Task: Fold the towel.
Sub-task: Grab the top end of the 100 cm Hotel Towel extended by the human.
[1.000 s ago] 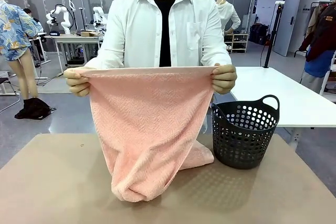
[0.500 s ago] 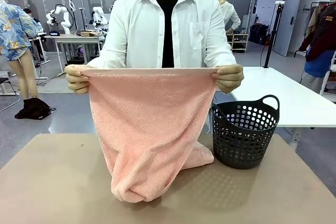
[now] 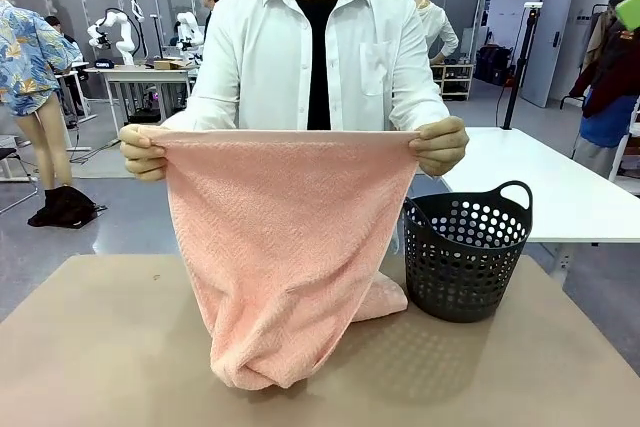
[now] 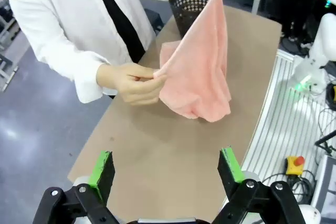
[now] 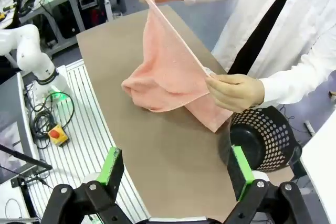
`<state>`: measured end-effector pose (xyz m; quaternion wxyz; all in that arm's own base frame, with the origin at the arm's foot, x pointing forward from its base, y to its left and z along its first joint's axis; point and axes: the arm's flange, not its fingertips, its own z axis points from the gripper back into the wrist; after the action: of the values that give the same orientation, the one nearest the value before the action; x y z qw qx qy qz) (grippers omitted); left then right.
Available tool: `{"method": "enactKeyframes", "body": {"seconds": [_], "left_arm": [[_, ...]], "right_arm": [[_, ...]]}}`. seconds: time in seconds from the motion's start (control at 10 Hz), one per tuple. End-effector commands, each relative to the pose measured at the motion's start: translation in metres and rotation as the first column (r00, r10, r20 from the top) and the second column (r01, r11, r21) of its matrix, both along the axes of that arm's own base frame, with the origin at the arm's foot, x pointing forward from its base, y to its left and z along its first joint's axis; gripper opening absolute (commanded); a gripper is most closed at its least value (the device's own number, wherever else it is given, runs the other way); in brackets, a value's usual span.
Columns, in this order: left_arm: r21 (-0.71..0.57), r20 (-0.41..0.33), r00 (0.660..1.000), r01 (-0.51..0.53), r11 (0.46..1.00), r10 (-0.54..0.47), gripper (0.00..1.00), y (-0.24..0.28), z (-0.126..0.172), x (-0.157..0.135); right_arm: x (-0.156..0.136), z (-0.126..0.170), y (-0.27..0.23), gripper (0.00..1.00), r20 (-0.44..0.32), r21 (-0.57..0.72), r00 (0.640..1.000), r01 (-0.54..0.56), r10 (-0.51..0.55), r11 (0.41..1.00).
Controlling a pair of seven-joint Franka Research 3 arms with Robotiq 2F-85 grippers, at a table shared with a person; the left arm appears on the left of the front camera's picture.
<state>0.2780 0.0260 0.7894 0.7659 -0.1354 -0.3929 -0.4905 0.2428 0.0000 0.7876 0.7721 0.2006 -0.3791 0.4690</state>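
A person across the table holds the pale salmon-pink towel (image 3: 280, 237) up by its two top corners, one in each hand. Its top edge is stretched level at chest height and its lower end bunches on the brown table (image 3: 100, 347). From the left wrist the towel (image 4: 199, 72) hangs ahead of my left gripper (image 4: 167, 169), which is open and holds nothing above the table. The right wrist view has the towel (image 5: 168, 72) beyond my right gripper (image 5: 176, 169), open as well with nothing between its fingers.
A black perforated plastic basket (image 3: 466, 252) with a handle stands on the table right of the towel, also seen as the basket (image 5: 262, 140) close to my right gripper. A white table (image 3: 540, 182) stands behind on the right. The table's near edge is bare.
The person's hands have spread slightly wider, pulling the towel's top edge tauter and a touch lower. The bunched lower end stays on the table.
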Motion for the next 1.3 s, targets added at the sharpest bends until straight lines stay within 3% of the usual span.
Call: {"method": "enactKeyframes", "body": {"seconds": [0.0,0.4,0.5,0.6,0.8,1.2], "left_arm": [[-0.003,0.012,1.0,-0.019,1.0,0.019,1.0,0.005,0.004,-0.007],[-0.015,0.013,1.0,0.005,1.0,-0.005,1.0,0.007,0.003,-0.006],[0.103,0.051,0.995,0.079,0.992,-0.085,1.0,-0.025,0.016,-0.002],[0.175,0.079,0.988,0.116,0.978,-0.131,1.0,-0.058,0.024,0.004],[0.313,0.103,0.978,0.141,0.939,-0.181,1.0,-0.106,0.029,0.015],[0.539,0.111,0.959,0.163,0.826,-0.262,1.0,-0.208,0.003,0.035]], "right_arm": [[-0.004,0.001,-0.005,1.0,-0.002,0.005,1.0,0.028,-0.028,1.0],[-0.003,0.001,-0.007,1.0,0.007,0.003,1.0,0.004,-0.004,1.0],[0.005,0.012,0.026,1.0,0.032,-0.12,0.995,-0.093,0.097,0.988],[0.014,0.015,0.063,1.0,0.069,-0.256,0.993,-0.07,0.091,0.964],[0.024,0.014,0.118,1.0,0.087,-0.424,0.976,-0.144,0.198,0.894],[0.051,-0.006,0.203,1.0,0.085,-0.564,0.948,-0.208,0.306,0.799]]}}
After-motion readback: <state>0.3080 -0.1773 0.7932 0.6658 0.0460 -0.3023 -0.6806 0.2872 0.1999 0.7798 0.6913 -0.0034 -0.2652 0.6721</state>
